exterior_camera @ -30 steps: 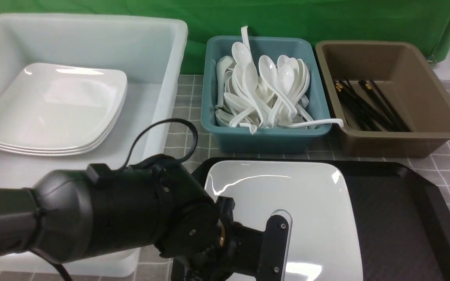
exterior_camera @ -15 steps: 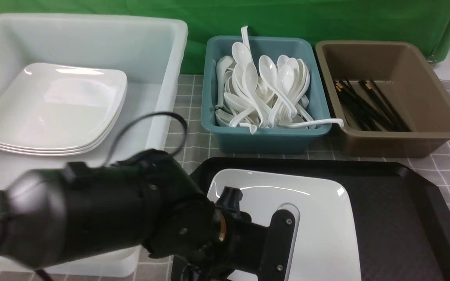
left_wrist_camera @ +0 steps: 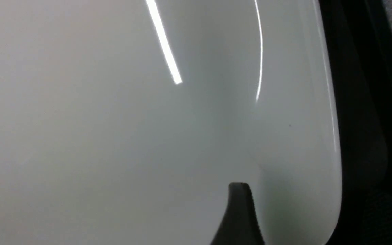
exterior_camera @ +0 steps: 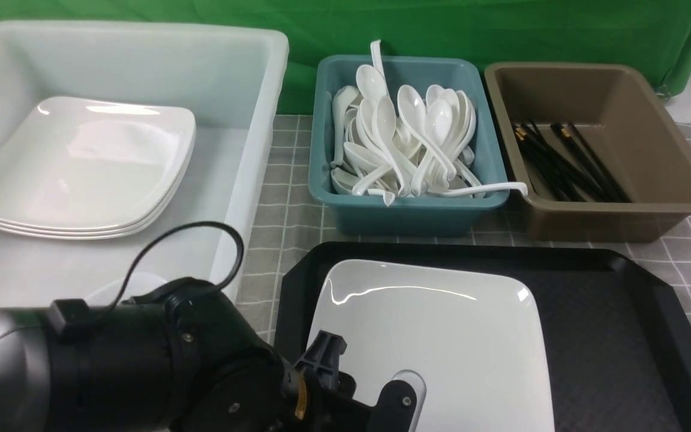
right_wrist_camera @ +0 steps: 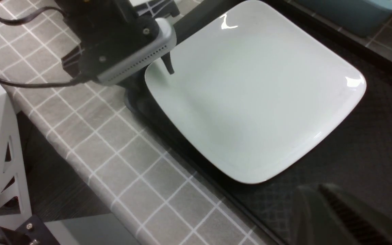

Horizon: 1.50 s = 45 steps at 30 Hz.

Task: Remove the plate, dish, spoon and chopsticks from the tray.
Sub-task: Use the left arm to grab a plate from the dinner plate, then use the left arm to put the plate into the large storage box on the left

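Note:
The large white square plate [exterior_camera: 435, 336] lies flat on the left half of the black tray [exterior_camera: 609, 336]. My left gripper [exterior_camera: 402, 396] is at the plate's near left corner, open. One finger [left_wrist_camera: 238, 211] lies over the plate's top. The other is hidden below the edge. The right wrist view shows that gripper [right_wrist_camera: 163, 73] at the plate [right_wrist_camera: 250, 92] corner. My right gripper [right_wrist_camera: 316, 187] is shut and empty, hovering over the bare tray [right_wrist_camera: 369, 143] beside the plate's near edge. No spoon, chopsticks or small dish shows on the tray.
A white tub [exterior_camera: 261, 120] at the left holds a stack of square plates [exterior_camera: 81, 168] and a small white dish [exterior_camera: 123, 287] half hidden by my arm. A teal bin [exterior_camera: 405, 210] holds several spoons. A brown bin [exterior_camera: 621, 216] holds black chopsticks [exterior_camera: 567, 162].
The plate's far edge has dropped and the plate now lies flat on the tray. My left arm has pulled back toward the near left, its finger sliding back over the plate.

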Each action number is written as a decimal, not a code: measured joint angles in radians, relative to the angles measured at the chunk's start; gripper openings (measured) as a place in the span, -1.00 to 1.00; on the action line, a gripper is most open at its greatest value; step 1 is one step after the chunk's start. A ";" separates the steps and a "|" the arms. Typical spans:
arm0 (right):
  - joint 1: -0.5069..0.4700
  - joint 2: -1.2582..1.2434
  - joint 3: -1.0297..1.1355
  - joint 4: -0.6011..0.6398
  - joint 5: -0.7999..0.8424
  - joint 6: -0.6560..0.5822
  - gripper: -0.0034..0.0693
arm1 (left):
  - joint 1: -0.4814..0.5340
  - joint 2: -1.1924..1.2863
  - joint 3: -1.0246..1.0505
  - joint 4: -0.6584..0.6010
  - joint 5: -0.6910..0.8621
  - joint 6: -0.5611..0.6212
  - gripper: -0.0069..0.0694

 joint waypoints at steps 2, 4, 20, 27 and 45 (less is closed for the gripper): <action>0.000 0.000 0.000 0.000 0.000 0.000 -0.76 | 0.000 0.010 0.003 0.016 -0.011 -0.002 0.36; 0.000 0.000 0.000 0.000 0.000 0.000 -0.75 | 0.000 0.023 0.003 0.032 -0.029 -0.005 0.36; 0.000 0.000 0.000 0.000 -0.001 0.003 -0.74 | -0.003 0.109 0.003 0.247 -0.126 -0.162 0.14; 0.000 0.000 0.000 0.000 -0.001 0.003 -0.74 | -0.005 0.111 0.001 0.233 -0.156 -0.165 -0.30; 0.000 0.000 -0.013 -0.024 -0.115 0.060 -0.74 | -0.260 -0.232 -0.090 0.111 0.079 -0.317 -0.75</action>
